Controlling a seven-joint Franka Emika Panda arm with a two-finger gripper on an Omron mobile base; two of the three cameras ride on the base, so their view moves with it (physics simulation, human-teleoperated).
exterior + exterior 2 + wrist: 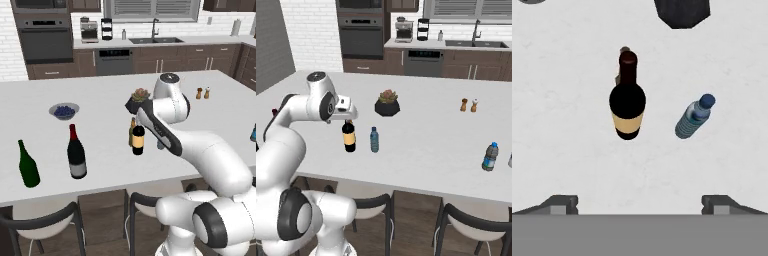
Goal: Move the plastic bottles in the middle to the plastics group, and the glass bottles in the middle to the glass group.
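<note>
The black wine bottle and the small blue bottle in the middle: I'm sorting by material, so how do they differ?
The black wine bottle is opaque, with a tan label; the blue bottle is translucent and ribbed. The wine bottle is taller and wider. Its top is dark brown, the blue bottle's cap blue. Both stand upright on the counter, apart.

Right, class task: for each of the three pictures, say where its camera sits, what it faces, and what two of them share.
Left base view: behind-left of the arm, over the white island counter; white arm lower right.
Right base view: behind-right; arm lower left.
Hand view: above, looking down; two dark fingers wide apart.
Shared: black wine bottle with tan-yellow label; small translucent blue plastic bottle beside it.
</note>
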